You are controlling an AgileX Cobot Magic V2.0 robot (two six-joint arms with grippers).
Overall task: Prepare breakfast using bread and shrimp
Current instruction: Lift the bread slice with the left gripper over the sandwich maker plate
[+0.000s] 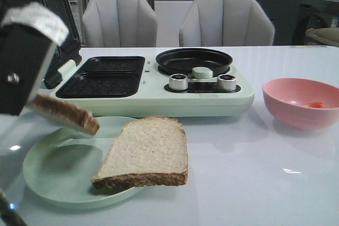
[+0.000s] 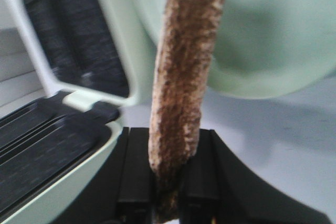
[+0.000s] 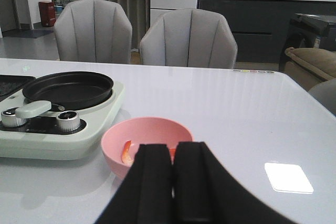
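Open worktop [image 1: 265, 183] lying clear front-right, breakfast maker [image 1: 159, 86] blocking centre, pink bowl [image 1: 302, 101] standing right, green plate [image 1: 58, 175] occupying front-left.

Two grey chairs [image 1: 119, 19] behind white table [image 1: 265, 173]; dark counter [image 3: 247, 19] beyond.

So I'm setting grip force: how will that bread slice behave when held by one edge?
The held slice juts sideways from the left gripper with little sag, so probably light and fairly stiff. Its porous crumb probably dents easily. The crust looks rough, so slipping seems unlikely.
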